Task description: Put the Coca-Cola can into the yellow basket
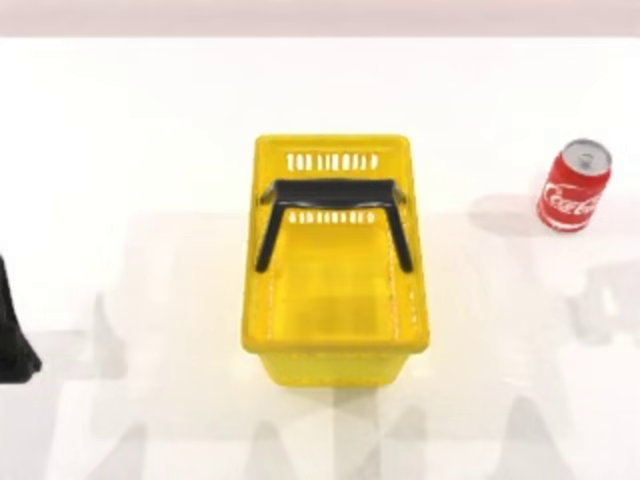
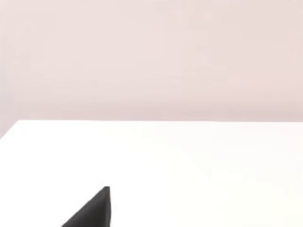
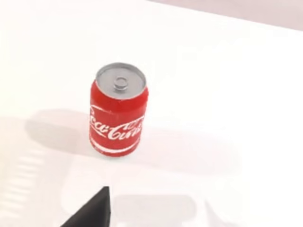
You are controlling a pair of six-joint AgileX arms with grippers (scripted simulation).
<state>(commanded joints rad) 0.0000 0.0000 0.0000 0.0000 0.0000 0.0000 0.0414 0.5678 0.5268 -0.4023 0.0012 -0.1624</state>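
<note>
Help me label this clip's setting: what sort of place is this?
Likely a simulated tabletop workspace: a plain white table, a yellow basket, an upright Coca-Cola can, and a bare pale wall behind.

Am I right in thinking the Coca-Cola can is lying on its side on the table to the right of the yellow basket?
Not quite: the Coca-Cola can stands upright, silver top up, as the right wrist view shows. It is indeed on the table to the right of the yellow basket, apart from it.
</note>
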